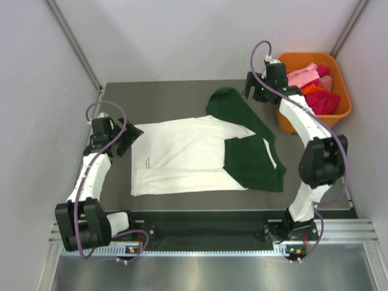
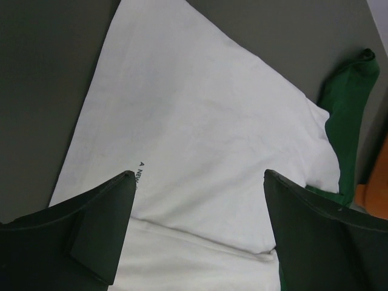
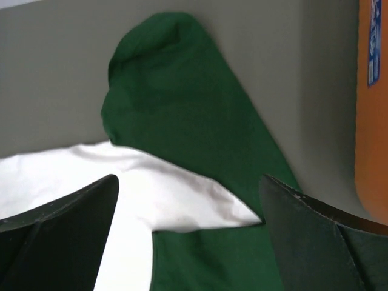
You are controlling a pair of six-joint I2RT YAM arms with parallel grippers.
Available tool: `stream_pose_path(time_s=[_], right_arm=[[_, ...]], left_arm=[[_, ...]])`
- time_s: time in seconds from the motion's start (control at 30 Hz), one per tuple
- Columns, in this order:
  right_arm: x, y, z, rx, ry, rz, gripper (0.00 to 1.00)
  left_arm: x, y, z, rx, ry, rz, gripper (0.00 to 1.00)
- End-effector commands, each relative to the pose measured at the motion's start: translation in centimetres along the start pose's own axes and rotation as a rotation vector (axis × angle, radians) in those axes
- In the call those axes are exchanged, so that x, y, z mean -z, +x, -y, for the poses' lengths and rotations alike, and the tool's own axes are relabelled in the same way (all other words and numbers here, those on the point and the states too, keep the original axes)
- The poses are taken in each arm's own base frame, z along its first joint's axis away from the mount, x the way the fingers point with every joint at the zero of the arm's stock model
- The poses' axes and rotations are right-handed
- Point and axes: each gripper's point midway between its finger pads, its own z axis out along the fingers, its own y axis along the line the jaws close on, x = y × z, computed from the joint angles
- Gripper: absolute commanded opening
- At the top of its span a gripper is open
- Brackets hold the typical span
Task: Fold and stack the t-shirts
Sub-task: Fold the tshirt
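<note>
On the table [image 1: 170, 97], the white shirt [image 1: 182, 154] lies flat, overlapping the green shirt [image 1: 254, 160] to its right. The left gripper [image 2: 197, 176] hangs over the white shirt's edge, the right gripper [image 3: 188, 179] over the green sleeve [image 3: 176, 91], both spread wide and empty, probably poised to pinch for folding.

On the cream-white t-shirt [image 2: 200, 121], black lettering [image 2: 139, 171] beginning "A NEW" is printed, the rest not being legible. A blue label [image 3: 364, 60] is borne by the orange bin [image 3: 373, 151], its print unreadable
</note>
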Motion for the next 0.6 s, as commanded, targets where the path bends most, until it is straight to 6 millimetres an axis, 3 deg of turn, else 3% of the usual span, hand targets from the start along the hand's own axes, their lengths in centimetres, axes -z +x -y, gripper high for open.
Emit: stream_pose_path(time_s=[0.0,0.03,0.07,0.13,0.17,0.3,0.4,0.43,0.5,0.53,0.57], right_arm=[[-1.5,-3.3,-0.1,0.022,0.010,0.035,1.00],[-3.1,-2.4,0.3,0.021,0.024,-0.008,0.99],[-3.0,-4.4,-0.2,0.027,0.013,0.029,1.00],[-4.9,-4.3,0.3,0.031,0.026,0.010,1.00],[-4.9,-5.9,0.0,0.034,0.018,0.045,1.00],[-7.4,-7.2,0.8,0.015,-0.019,0.072,0.87],[-10.0,-7.8,1.3,-0.002,-0.045,0.095,0.87],[-10.9,-6.8,1.6,-0.006,-0.045,0.071,0.87],[-11.7,-7.9,1.1,-0.007,-0.071,0.092,0.87],[-13.4,-6.6,1.3,-0.014,-0.080,0.057,0.87],[-13.5,-7.5,0.7,-0.022,-0.100,0.079,0.86]], left_arm=[[-0.9,-2.2,1.7,0.025,0.077,0.094,0.91],[-1.1,-2.3,1.5,0.034,0.072,0.099,0.91],[-1.3,-2.5,1.6,0.035,0.073,0.105,0.91],[-1.8,-2.9,1.5,0.042,0.074,0.119,0.91],[-2.0,-3.0,1.6,0.045,0.075,0.122,0.91],[-3.0,-3.2,1.4,0.055,0.067,0.118,0.89],[-3.6,-2.7,1.0,0.055,0.060,0.096,0.89],[-3.7,-2.6,0.9,0.054,0.058,0.094,0.88],[-3.9,-2.6,0.7,0.049,0.049,0.099,0.88],[-4.0,-2.6,0.5,0.043,0.045,0.099,0.88],[-4.0,-2.7,0.4,0.041,0.038,0.101,0.88]])
